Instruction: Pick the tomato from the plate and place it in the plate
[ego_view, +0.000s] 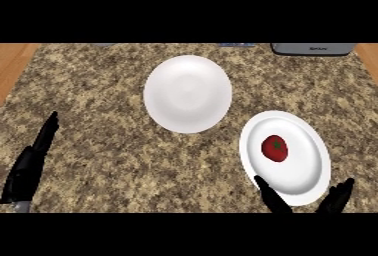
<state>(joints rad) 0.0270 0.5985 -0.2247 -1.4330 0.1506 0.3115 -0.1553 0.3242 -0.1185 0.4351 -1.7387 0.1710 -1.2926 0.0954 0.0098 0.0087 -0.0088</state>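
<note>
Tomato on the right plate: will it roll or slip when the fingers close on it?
The tomato looks round and glossy, so it may slip and probably rolls if nudged. It lies in the shallow dish of its plate, whose raised rim should probably contain a roll. The right hand is open near the rim, not touching it.

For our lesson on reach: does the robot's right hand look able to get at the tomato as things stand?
Probably yes. The right hand is open at the near rim of the plate, and the tomato lies uncovered just beyond its fingers, with nothing between them.
</note>
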